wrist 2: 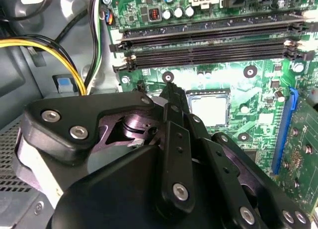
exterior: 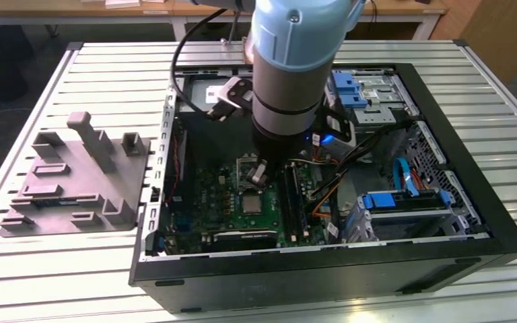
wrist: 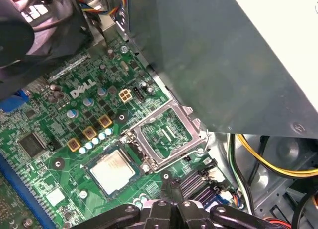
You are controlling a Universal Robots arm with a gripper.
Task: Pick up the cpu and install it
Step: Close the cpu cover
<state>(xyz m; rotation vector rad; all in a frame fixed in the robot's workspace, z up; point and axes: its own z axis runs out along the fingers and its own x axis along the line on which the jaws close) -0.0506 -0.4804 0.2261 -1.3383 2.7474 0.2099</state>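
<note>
Across the slatted metal counter [exterior: 52, 269] lies an open computer case [exterior: 474, 202], with the arm [exterior: 290, 67] reaching down into its middle from above and a grey-purple fixture [exterior: 75, 182] standing on the counter at the exterior view's left. Inside the case, the green motherboard [wrist: 44, 124] fills the floor, with dark memory slots [wrist 2: 208, 38] along one side and yellow and black cables [wrist 2: 44, 45] running past the case wall. On the board the socket's metal frame [wrist: 166, 134] is swung open, and the cpu [wrist: 113, 170] already lies flat in the socket just beside that hinged frame, its pale metal top up; it appears too in the second wrist view [wrist 2: 209, 110]. The gripper [wrist: 171, 209] hangs just above the board near the socket, its fingers [wrist 2: 174, 114] seemingly drawn together with nothing held between them. By my judgement the chip looks seated square, so doing this step well means backing away straight, without nudging the chip or catching the raised frame. Beyond the counter, a wooden desk [exterior: 132, 8] stands over a dark floor.
</note>
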